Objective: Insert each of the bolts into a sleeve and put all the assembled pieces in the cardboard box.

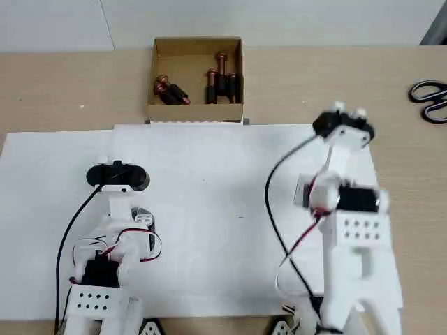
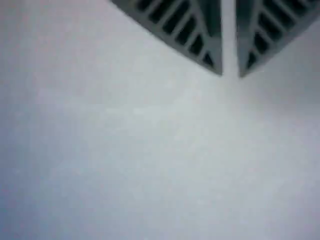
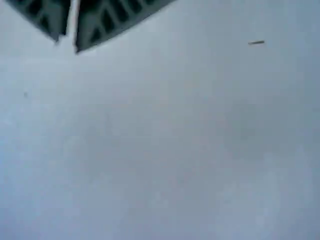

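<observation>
I find the cardboard box [image 1: 198, 112] at the far edge of the desk [image 1: 56, 84], with the bolts in sleeves [image 1: 222, 82] lying inside it. The left gripper [image 2: 230, 74] and right gripper [image 3: 66, 45] hang over the white sheet [image 1: 209, 209], fingers pressed together and empty.

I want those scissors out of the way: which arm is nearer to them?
Right. The right arm is over the paper's far right corner, not far from the scissors on the table; the left arm sits across the paper on the other side.

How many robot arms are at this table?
2. One arm stands on the white sheet's side far from the scissors; the other arm stands on the scissors' side. None seems hidden.
</observation>
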